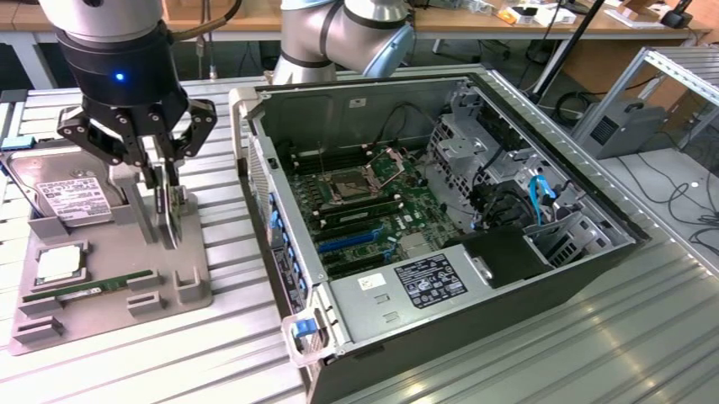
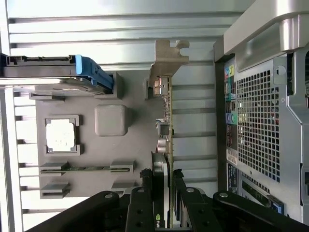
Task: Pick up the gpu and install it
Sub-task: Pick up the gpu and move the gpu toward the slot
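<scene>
- Exterior view: the gripper [image 1: 165,179] hangs over a grey holder tray [image 1: 168,290] on the exterior view's left of the open computer case [image 1: 337,105]. Its fingers are clamped on the gpu [image 1: 172,215], which is held on edge above the tray.
- Wrist view: the gpu [image 2: 166,116] appears edge-on, with one of the fingers [image 2: 146,193] pressed against each face.

downward-pointing gripper [image 1: 165,178], narrowly closed
</scene>
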Available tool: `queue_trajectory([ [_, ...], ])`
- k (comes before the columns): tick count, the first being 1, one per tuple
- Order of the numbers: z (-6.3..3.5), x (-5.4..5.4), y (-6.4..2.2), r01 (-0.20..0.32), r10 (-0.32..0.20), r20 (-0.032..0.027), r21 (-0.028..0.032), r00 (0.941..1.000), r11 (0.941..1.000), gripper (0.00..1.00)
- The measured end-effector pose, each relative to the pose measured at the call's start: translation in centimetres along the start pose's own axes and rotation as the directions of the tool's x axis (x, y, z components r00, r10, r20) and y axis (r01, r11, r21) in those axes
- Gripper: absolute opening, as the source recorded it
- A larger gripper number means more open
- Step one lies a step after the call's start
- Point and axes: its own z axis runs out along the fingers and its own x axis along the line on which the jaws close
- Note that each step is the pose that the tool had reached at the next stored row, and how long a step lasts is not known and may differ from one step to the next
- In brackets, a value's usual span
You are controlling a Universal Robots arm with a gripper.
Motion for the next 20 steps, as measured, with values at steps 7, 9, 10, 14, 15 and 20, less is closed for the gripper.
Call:
queue_trajectory([
  [7, -0.58, 0.0, 0.01, 0.000, 0.000, 0.0001, -0.0001, 1.0000, 1.0000, 0.27],
  [9, -0.75, 0.0, 0.02, 0.000, 0.000, 0.0000, -0.0001, 1.0000, 1.0000, 0.27],
  [10, -0.84, 0.0, 0.02, 0.000, 0.000, 0.0001, -0.0001, 1.0000, 1.0000, 0.27],
  [14, -1.29, 0.0, 0.03, 0.000, 0.000, 0.0001, -0.0001, 1.0000, 1.0000, 0.27],
  [15, -1.44, 0.0, 0.03, 0.000, 0.000, 0.0000, 0.0000, 1.0000, 1.0000, 0.27],
  [20, -1.98, 0.0, 0.05, 0.000, 0.000, 0.0000, 0.0000, 1.0000, 1.0000, 0.27],
])
